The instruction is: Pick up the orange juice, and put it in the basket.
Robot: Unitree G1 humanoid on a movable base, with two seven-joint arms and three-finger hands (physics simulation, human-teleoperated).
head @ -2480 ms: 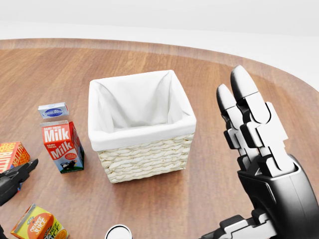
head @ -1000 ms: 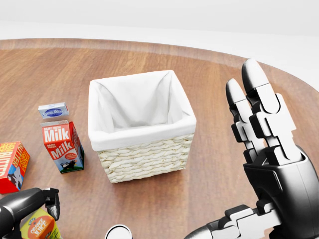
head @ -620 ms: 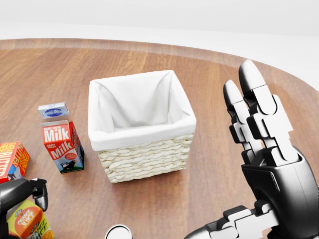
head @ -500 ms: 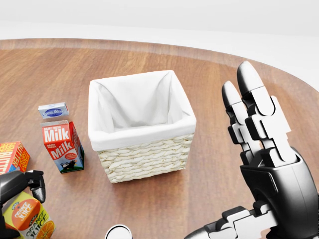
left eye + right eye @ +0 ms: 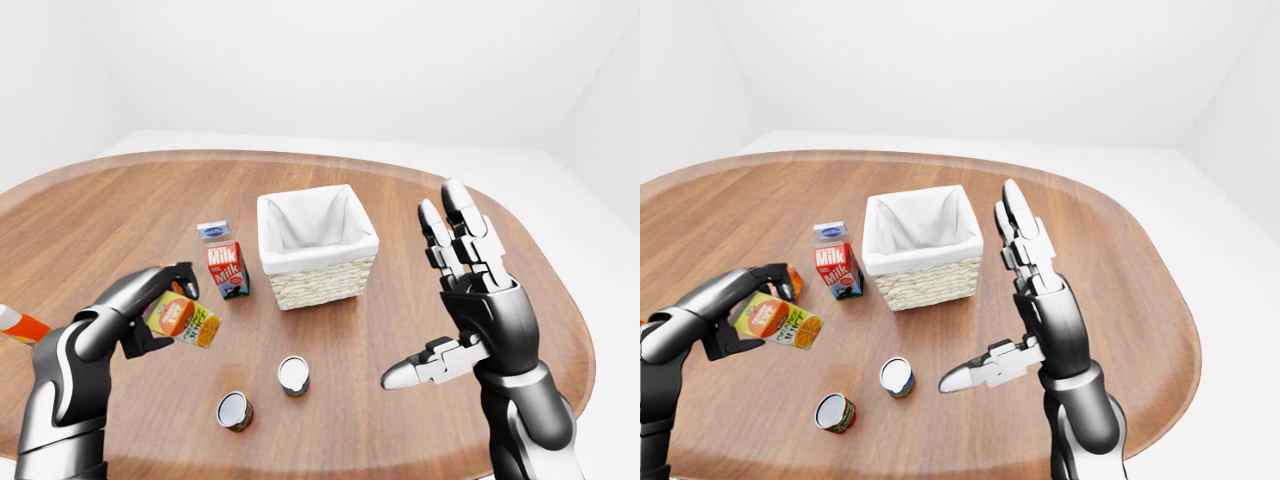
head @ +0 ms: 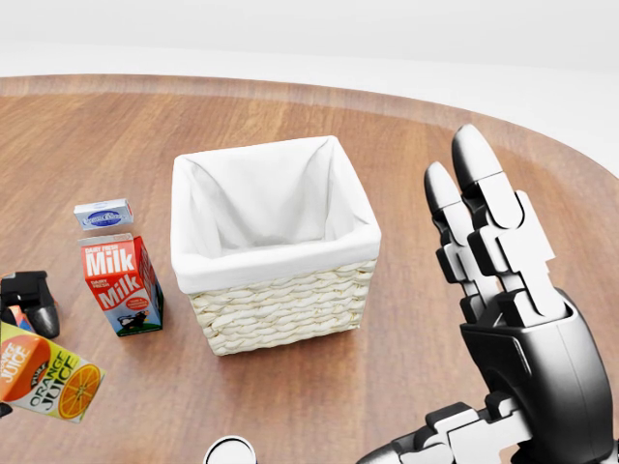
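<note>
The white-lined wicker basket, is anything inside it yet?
Empty: the white-lined wicker basket shows only bare cloth; the orange juice carton is in the left hand.

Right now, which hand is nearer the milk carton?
Left. The left hand, fingers closed round the orange juice, sits just lower-left of the milk carton in the left-eye view. The open right hand is far right, beyond the basket.

Glossy black forearms w/ silver-grey joints; right hand (image 5: pixel 470 300), left hand (image 5: pixel 150 305): three segmented black/white fingers.
</note>
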